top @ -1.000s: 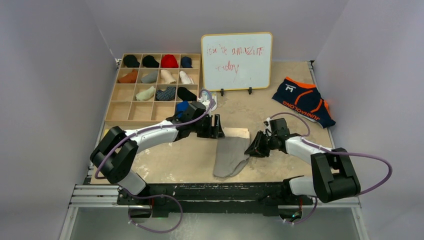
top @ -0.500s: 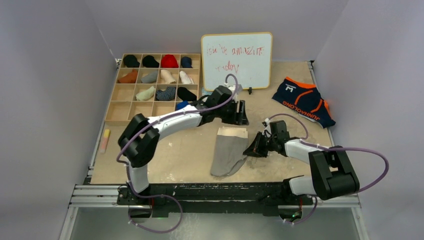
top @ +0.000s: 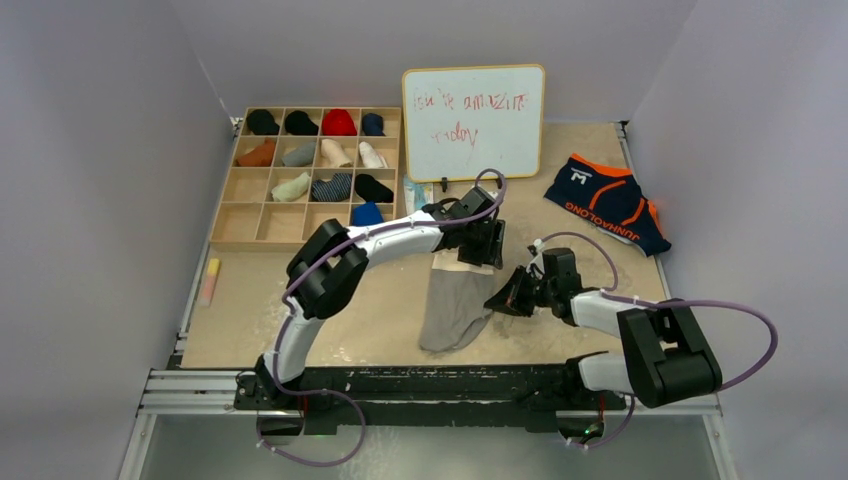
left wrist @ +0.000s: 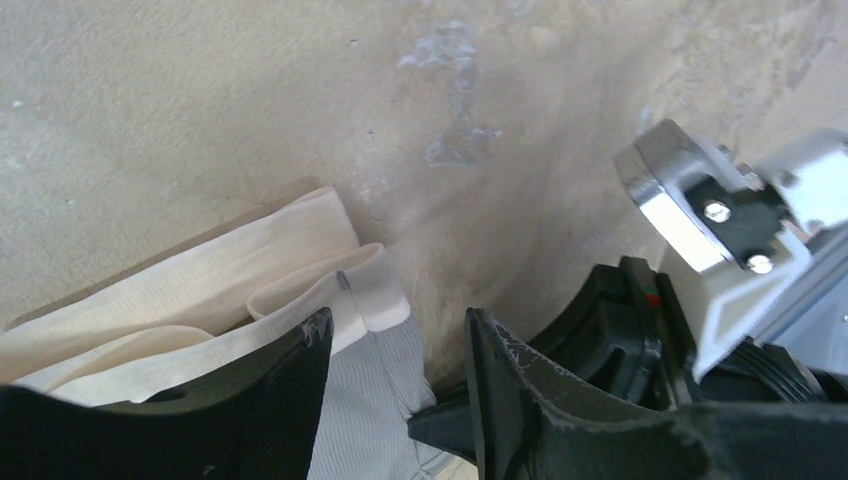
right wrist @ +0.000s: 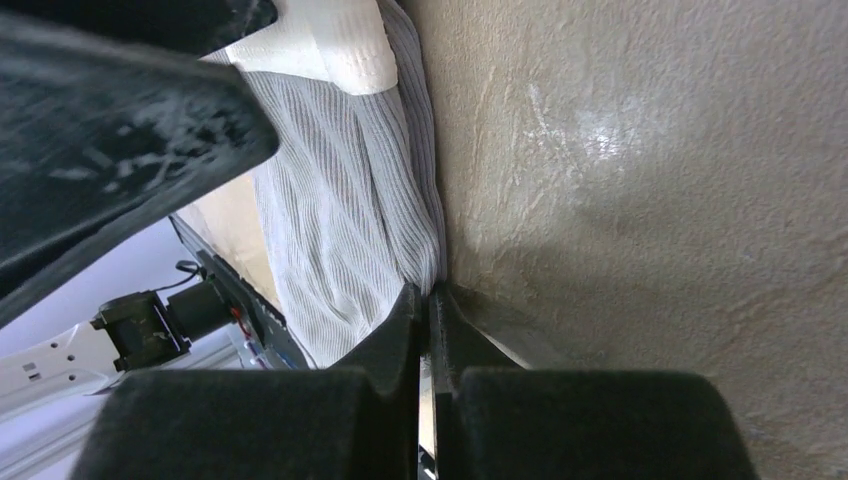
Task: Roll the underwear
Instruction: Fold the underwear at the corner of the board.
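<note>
The grey underwear (top: pixel 452 305) lies flat mid-table, its cream waistband (top: pixel 461 264) at the far end. My left gripper (top: pixel 481 248) hangs over the waistband's right corner. In the left wrist view it (left wrist: pixel 395 335) is open, and its fingers (left wrist: pixel 290 390) straddle the waistband (left wrist: pixel 200 290) and grey fabric (left wrist: pixel 375 400). My right gripper (top: pixel 505 298) sits low at the garment's right edge. In the right wrist view it (right wrist: pixel 428 295) is shut, pinching the edge of the grey fabric (right wrist: pixel 340 200). The navy underwear (top: pixel 608 200) with orange trim lies at the back right, apart from both grippers.
A wooden compartment tray (top: pixel 228 215) holding rolled socks and caps stands at the back left. A whiteboard (top: pixel 473 120) with red writing stands behind the grey garment. A small pink and yellow stick (top: pixel 210 280) lies near the table's left edge.
My left arm swung right from beside the tray to the waistband's right corner, its jaws narrowing. My right gripper closed on the grey underwear's right edge.
</note>
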Tool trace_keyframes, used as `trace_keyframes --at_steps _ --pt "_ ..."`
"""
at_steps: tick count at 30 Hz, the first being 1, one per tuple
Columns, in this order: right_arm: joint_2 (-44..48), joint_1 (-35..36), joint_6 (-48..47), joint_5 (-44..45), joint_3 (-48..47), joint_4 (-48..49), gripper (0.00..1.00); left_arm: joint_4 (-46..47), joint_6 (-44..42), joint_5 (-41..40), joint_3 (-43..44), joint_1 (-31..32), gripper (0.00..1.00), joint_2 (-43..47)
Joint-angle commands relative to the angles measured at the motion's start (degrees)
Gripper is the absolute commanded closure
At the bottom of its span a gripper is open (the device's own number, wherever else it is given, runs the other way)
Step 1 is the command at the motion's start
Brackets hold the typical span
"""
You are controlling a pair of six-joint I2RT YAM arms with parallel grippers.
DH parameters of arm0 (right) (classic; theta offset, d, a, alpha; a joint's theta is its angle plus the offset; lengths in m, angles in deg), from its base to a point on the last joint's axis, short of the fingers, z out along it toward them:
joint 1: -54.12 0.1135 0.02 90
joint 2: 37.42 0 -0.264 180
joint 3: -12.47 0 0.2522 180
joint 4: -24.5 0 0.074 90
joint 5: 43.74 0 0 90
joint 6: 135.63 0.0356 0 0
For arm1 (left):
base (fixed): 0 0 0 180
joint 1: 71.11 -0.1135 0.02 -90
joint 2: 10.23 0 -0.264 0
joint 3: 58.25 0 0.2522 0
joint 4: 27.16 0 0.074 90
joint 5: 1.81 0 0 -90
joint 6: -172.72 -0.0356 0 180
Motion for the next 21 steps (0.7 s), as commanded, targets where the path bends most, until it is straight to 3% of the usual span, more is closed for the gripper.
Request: trace_keyframes --at_steps 1,21 --pt "-0.31 0.03 -0.98 5.03 2.3 0.12 1.0 -3.33 1.75 -3.67 3.86 0.18 0.51 -1.54" --pt "3.39 0.04 -3.1 5.99 3.43 1.57 1.0 -15.86 -2.02 -8.85 13.96 1.72 0.51 -12.64"
